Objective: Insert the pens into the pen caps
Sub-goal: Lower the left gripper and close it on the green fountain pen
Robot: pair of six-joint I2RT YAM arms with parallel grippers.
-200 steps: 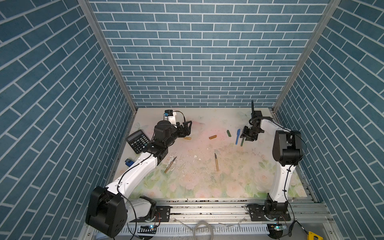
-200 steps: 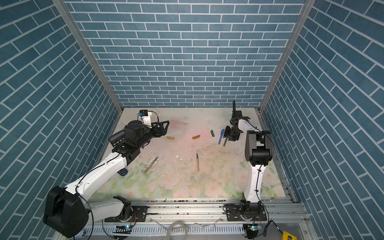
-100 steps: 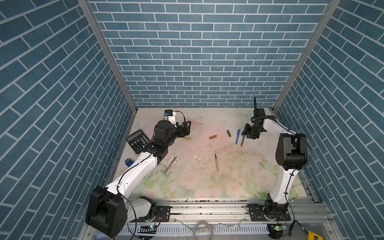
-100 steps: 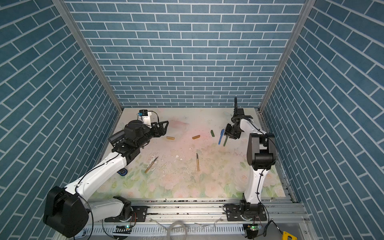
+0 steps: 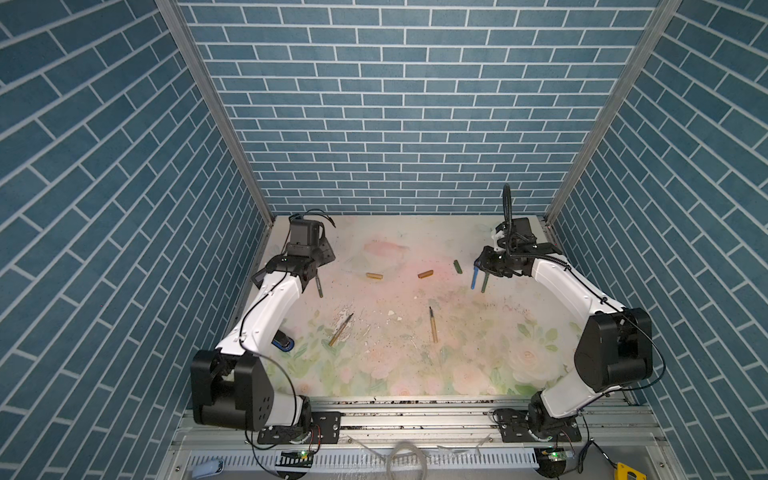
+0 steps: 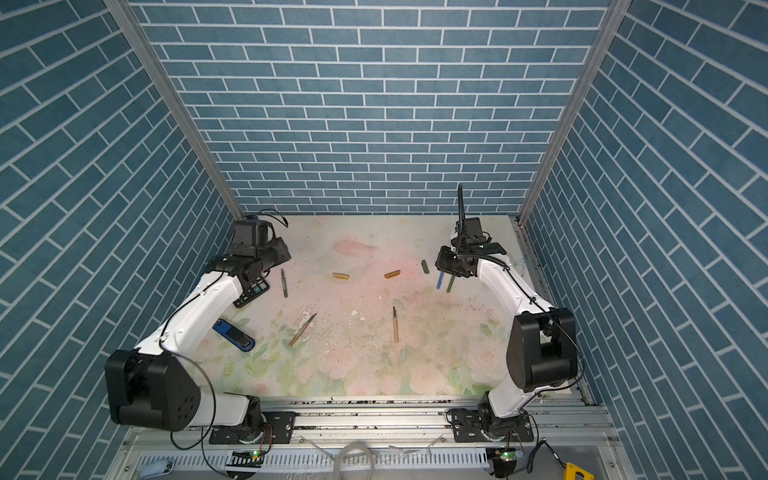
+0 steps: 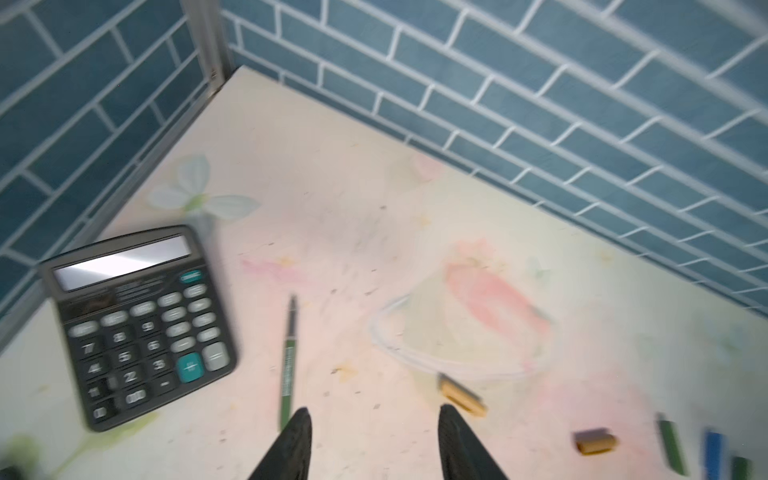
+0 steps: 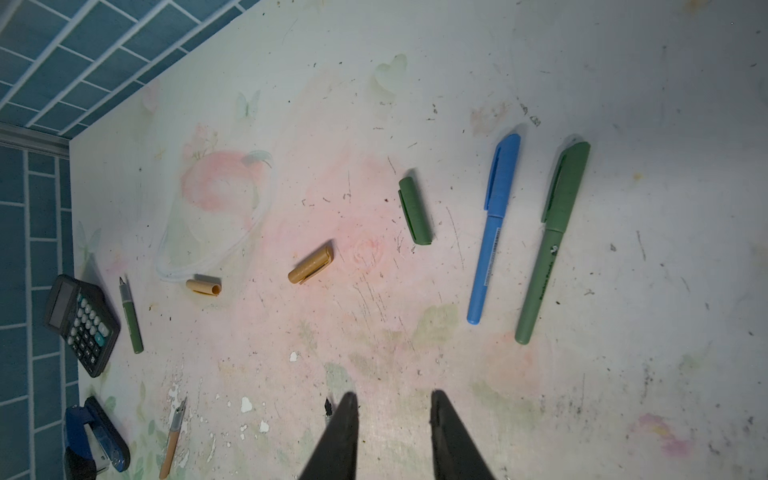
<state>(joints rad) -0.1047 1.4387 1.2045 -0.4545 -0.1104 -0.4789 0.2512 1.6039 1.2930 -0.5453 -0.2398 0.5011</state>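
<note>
Lying loose on the mat (image 8: 623, 124), 3 caps are seen in the right wrist view: a green cap (image 8: 414, 212), an orange-brown cap (image 8: 311, 264) and a tan cap (image 8: 203, 287), each apart from the others. Near the green cap, a blue pen (image 8: 494, 228) and a green pen (image 8: 552, 245) are laid side by side, both already capped. A bare green pen (image 8: 131, 318) is placed just beside the calculator (image 8: 81, 324).

A tan pen (image 8: 172, 440) is cut off at the frame edge. Of a 2nd tan pen (image 8: 328, 407) only the dark tip is shown, the rest being hidden behind a finger of the right gripper (image 8: 392, 432). Its jaws are held narrowly apart, with nothing between them.

In both top views the 2 tan pens are shown whole and uncapped, well apart near the middle of the mat. The jaws of both grippers cannot be made out there.

The left wrist view is blurred. The jaws of the left gripper (image 7: 374, 444) are spread wide and empty above the mat. The bare green pen is seen just beyond 1 finger and the tan cap just beyond the other. The capped pens are smeared and cut off at that view's edge.

In a top view only a corner of the calculator (image 6: 251, 293) is shown under the left arm. A stapler (image 6: 232, 336) is set near that arm.
</note>
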